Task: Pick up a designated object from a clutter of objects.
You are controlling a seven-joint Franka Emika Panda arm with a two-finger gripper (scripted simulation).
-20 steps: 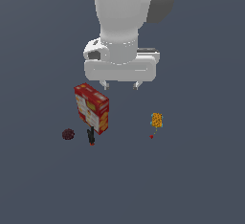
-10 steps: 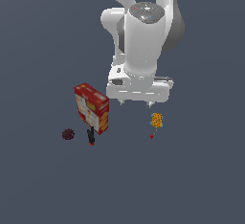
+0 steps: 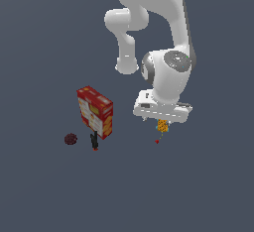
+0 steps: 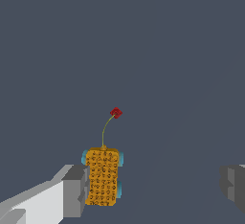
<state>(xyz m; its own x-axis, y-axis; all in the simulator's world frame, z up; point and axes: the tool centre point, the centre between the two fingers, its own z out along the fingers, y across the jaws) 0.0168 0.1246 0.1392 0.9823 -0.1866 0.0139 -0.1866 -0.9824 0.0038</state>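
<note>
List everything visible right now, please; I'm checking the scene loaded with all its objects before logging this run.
Box: one, red and yellow, standing tilted on the exterior view's left.
Ball: one, dark maroon, on the floor further to that view's left, apart from the box.
Black item: one, black with a red tip, at the foot of the box.
Sponge-like block: one, orange-yellow, pitted, light-blue edges, between the tool's fingers and next to one of them.
Red marker: one, small, joined to the block by a thin line.
Floor: plain dark grey-blue.
Arm: one, white, bent down over the block.
Tool: one, grey fingers spread wide, open.
</note>
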